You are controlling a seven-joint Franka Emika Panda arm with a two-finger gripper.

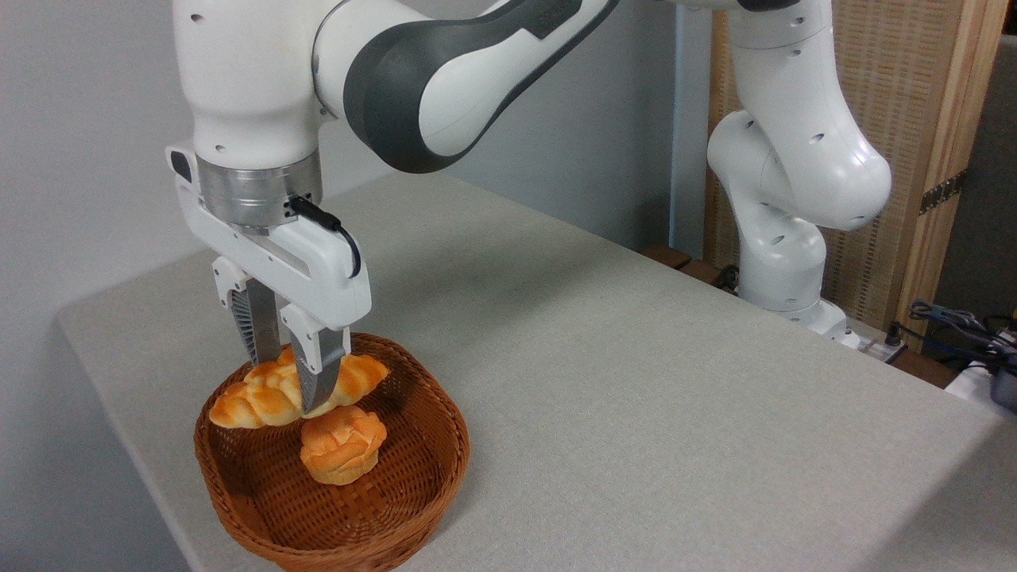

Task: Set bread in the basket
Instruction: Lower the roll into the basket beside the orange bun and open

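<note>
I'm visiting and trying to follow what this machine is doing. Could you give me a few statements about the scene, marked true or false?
1. The gripper is shut on the bread. True.
2. The bread is over the basket. True.
3. The basket holds nothing else. False: a small round bun sits in it.
4. The basket stands at the table's far right corner. False: it stands near the front left edge.
5. The bun is clamped too. False: it lies free, below the fingers.
</note>
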